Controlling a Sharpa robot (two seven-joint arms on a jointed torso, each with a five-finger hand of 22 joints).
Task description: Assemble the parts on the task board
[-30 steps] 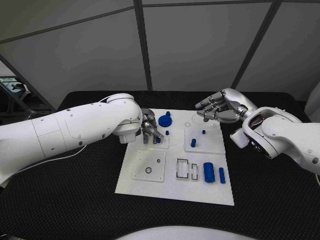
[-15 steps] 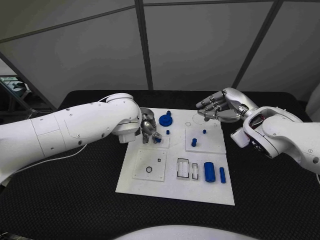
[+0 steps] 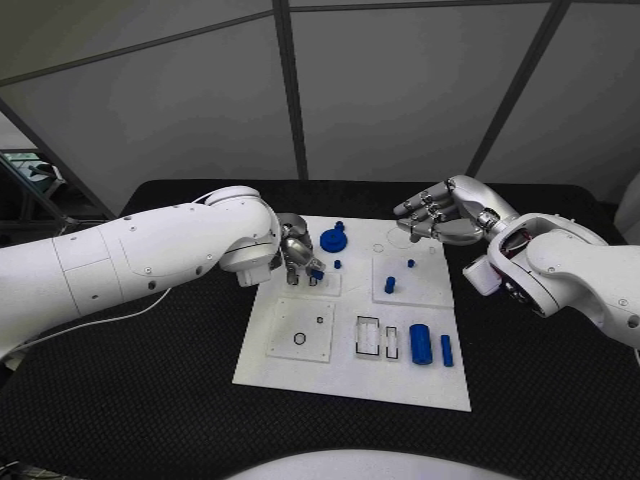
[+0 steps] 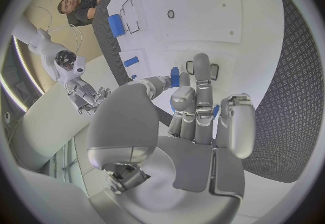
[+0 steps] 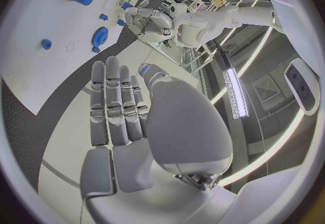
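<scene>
Both hands (image 3: 300, 262) (image 3: 438, 215) near the task board (image 3: 352, 378) far edge.

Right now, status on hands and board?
Left hand pinching small blue part over task board. Right hand open, hovering at far edge. Nothing in the way.

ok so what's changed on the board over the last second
One small part has been picked up. The left hand stays low over the board's upper left, its fingers closed around a small blue part. The right hand still hovers beyond the far edge, holding nothing. The other blue parts haven't moved.
</scene>
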